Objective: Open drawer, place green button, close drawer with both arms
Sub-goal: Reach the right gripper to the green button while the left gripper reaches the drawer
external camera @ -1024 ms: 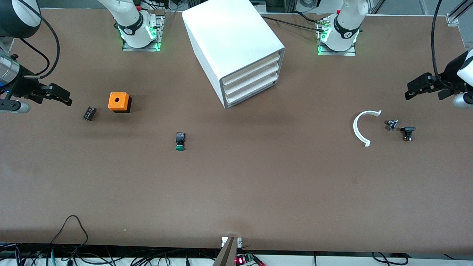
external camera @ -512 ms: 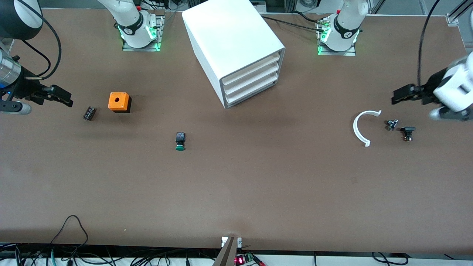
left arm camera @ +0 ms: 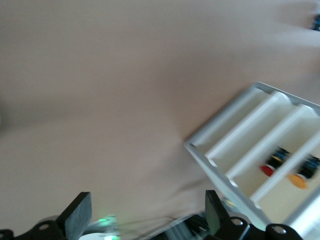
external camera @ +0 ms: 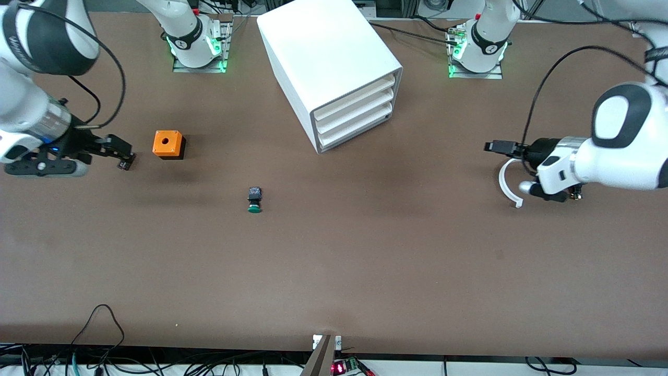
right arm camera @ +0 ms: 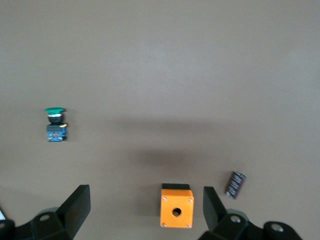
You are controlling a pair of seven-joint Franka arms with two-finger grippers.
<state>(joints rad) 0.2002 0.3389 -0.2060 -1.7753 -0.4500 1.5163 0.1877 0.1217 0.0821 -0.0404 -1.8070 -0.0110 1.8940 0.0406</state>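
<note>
The white cabinet point(external camera: 334, 62) stands between the two arm bases, and its four drawers are shut. The lowest drawer point(external camera: 356, 130) sits just above the table. The cabinet's front also shows in the left wrist view point(left arm camera: 260, 150). The green-capped button point(external camera: 254, 201) lies on its side on the table, nearer the front camera than the cabinet. It also shows in the right wrist view point(right arm camera: 56, 125). My right gripper point(external camera: 122, 155) is open and empty beside the orange box; its wrist view point(right arm camera: 145, 212) shows the jaws wide apart. My left gripper point(external camera: 494, 147) is open and empty over the white arc.
An orange box with a hole point(external camera: 168, 144) and a small black cylinder point(right arm camera: 234, 184) lie toward the right arm's end. A white arc piece point(external camera: 503, 183) lies toward the left arm's end, under the left arm.
Both arms have swung in from the table's ends. The left gripper moved from the table's end to over the white arc. The right gripper moved toward the orange box, over the black cylinder.
</note>
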